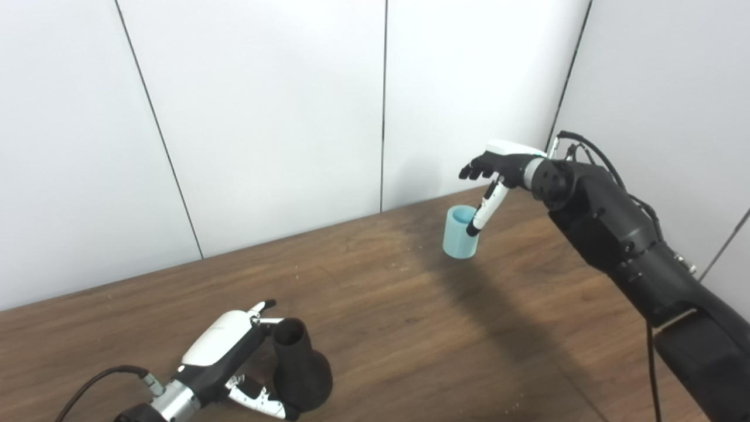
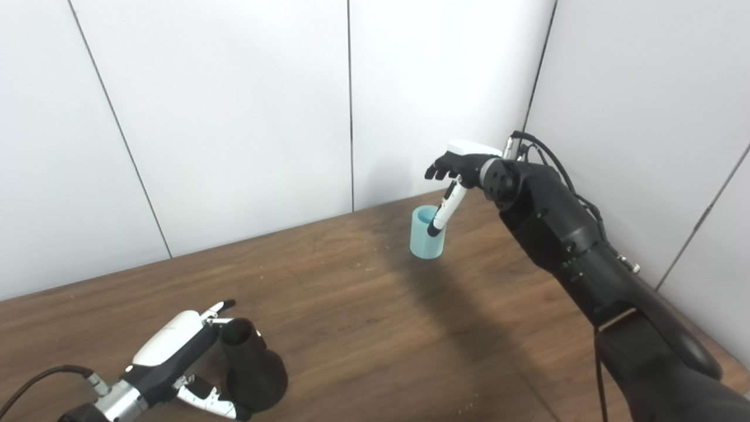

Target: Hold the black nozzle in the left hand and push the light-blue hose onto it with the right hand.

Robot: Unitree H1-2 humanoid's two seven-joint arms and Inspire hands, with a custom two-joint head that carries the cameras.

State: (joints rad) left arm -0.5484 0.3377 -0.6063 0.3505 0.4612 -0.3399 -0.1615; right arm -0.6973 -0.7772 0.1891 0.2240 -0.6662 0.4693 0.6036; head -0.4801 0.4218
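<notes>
Now, at the left, my left robot hand (image 1: 225, 357) lies low on the desk (image 1: 410, 316) and is wrapped around the black nozzle (image 1: 299, 366). The fingers sit near its narrow upper end and the thumb curls at its wide base, so I judge this robot hand is grasping the nozzle. The nozzle stands close to the front edge of the desk, leaning a little, and its open mouth points up. The mouth looks dark and I see nothing inside it.

To the right of the nozzle and far behind it, near the wall (image 1: 263, 117), stands the light-blue hose (image 1: 461, 232), a short upright tube, well apart from the nozzle. Its top is open and, as far as I can see, it is empty.

My right robot hand (image 1: 498, 167) hovers just over the hose. It is spread and holds nothing, with the thumb reaching down in front of the rim; I cannot tell if it touches.

I think the step in hand is to grasp the hose. I should close on its wall from both sides, not press on the rim, because the tube may tip or roll away. The nozzle hand should keep firm and steady meanwhile.
</notes>
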